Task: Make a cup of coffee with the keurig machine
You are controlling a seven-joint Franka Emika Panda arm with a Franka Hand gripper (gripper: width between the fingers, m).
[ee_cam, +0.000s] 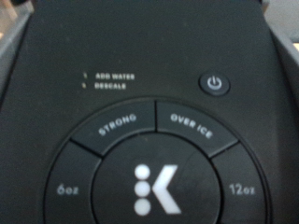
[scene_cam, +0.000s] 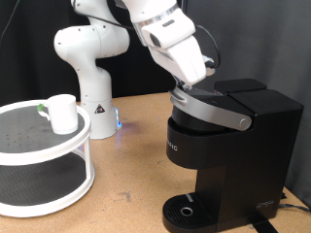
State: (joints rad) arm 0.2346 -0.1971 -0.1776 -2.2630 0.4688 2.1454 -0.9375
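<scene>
- Keurig machine (scene_cam: 225,146) stands at the exterior view's right, near the table's front edge, grey lid handle (scene_cam: 209,109) down.
- Cup (scene_cam: 62,113) sits on the top tier of a white round rack (scene_cam: 49,165) at the left, well apart from the machine; bare wooden tabletop (scene_cam: 136,155) lies between them.
- Gripper (scene_cam: 199,83) hangs just over the machine's top; whether its fingers are apart or together cannot be told.
- Wrist view fills with the button panel: power button (ee_cam: 215,83), "STRONG", "OVER ICE".

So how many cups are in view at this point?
1. The cup stands on the top shelf of the white round rack at the exterior view's left, apart from the coffee machine. The wrist view shows only the machine's buttons.
</scene>
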